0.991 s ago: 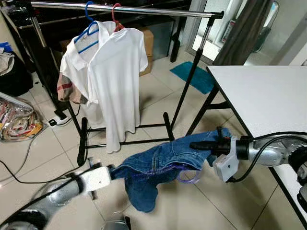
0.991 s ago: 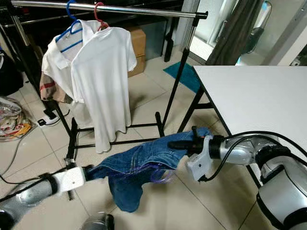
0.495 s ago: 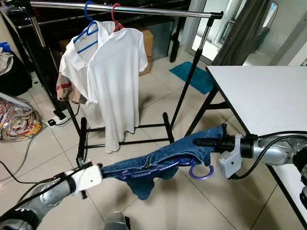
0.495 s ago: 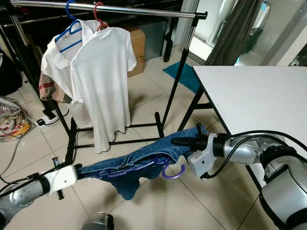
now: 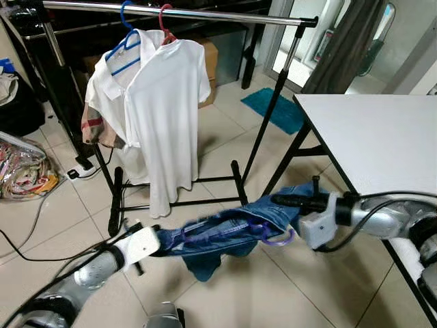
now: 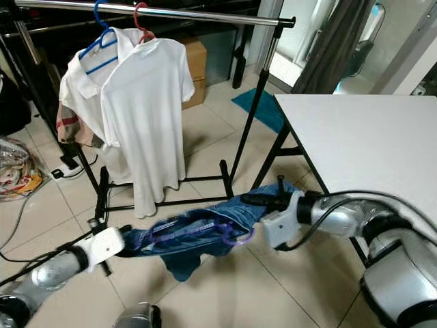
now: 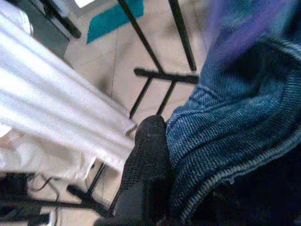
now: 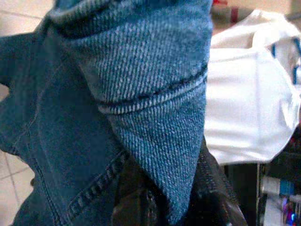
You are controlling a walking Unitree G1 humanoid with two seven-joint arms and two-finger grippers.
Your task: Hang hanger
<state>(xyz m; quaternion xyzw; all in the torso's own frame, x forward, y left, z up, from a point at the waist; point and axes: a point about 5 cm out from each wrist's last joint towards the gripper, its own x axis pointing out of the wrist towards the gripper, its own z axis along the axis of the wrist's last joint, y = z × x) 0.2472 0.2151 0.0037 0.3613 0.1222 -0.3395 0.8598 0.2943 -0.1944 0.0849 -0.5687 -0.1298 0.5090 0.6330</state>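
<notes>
A pair of blue jeans (image 5: 218, 236) on a purple hanger (image 5: 273, 237) hangs stretched between my two grippers, low over the tiled floor. My left gripper (image 5: 158, 244) is shut on the jeans' left end. My right gripper (image 5: 281, 200) is shut on the right end, where denim drapes over its fingers (image 8: 141, 197). The hanger's hook curls down under the right end. Behind stands a black clothes rack with a silver rail (image 5: 184, 13). Two white shirts (image 5: 160, 116) hang from it on a blue hanger (image 5: 126, 48) and a red hanger (image 5: 164, 17).
A white table (image 5: 372, 137) stands at the right, its black leg (image 5: 290, 160) near my right arm. The rack's black feet (image 5: 177, 203) lie just beyond the jeans. Bags and a cable (image 5: 27, 171) are on the floor at left. A teal mat (image 5: 276, 109) lies farther back.
The two grippers have come closer together, the left moving right and the right moving left. The jeans still hang between them.
</notes>
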